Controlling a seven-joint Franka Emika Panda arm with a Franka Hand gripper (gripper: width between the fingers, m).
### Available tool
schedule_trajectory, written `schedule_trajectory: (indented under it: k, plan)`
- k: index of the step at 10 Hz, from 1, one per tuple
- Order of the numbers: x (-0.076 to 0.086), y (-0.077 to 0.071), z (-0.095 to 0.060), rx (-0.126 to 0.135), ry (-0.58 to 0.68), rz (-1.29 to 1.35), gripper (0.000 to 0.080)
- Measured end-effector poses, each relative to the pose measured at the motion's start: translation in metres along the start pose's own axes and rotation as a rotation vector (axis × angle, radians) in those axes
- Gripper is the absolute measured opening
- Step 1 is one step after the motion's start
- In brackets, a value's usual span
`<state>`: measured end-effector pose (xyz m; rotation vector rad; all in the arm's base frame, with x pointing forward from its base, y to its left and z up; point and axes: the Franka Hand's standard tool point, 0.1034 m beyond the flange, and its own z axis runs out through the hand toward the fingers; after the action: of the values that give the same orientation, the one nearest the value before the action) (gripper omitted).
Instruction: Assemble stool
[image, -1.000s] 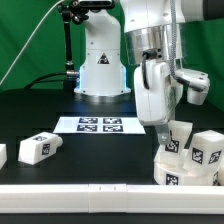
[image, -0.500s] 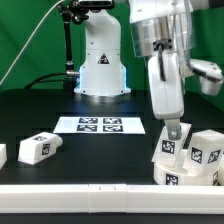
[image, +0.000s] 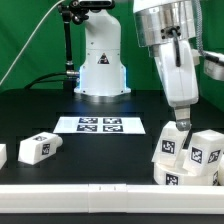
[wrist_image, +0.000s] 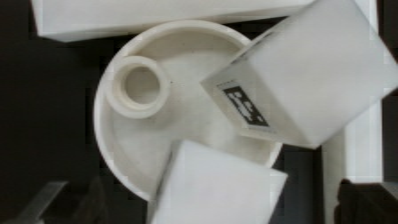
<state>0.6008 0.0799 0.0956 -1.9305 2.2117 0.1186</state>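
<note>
Two loose legs lie on the worktop (image: 100, 165) to the exterior view's left of the marker board (image: 100, 125). The edge leg (image: 2, 154) is cut by the frame. The lying leg (image: 38, 147) rests on its side, its long axis running roughly across the view and its tagged faces turned up and forward.

To the exterior view's right of the marker board sits the stool cluster: the seat (wrist_image: 111, 150), dish side up with an empty socket (wrist_image: 139, 85), and blocks crowding its rim. A second ago the claw (image: 181, 127) sat low over the released leg (image: 171, 146), fingers drawn in. Now it has lifted just clear and its fingers stand wide apart, holding nothing. The leg stays where it was put, so this placing looks finished and another leg would be next. From these views I cannot tell whether it sits in a socket.

The released leg stands nearly upright, long axis close to vertical with a slight lean, tag facing the camera. The far leg (image: 206, 152) stands just beside it, further from the marker board.
</note>
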Motion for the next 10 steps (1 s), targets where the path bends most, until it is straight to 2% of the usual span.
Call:
schedule_trajectory:
  k: [1, 2, 5, 10]
  plan:
    - [0.0, 0.0, 0.0, 0.0, 0.0, -0.077, 0.0649]
    - [-0.0007, 0.0015, 0.0001, -0.016, 0.016, -0.215, 0.0649]
    - [-0.0096, 0.001, -0.0018, -0.03, 0.041, -0.599, 0.0649]
    - [-0.0081, 0.0008, -0.0014, -0.037, 0.037, -0.92, 0.0649]
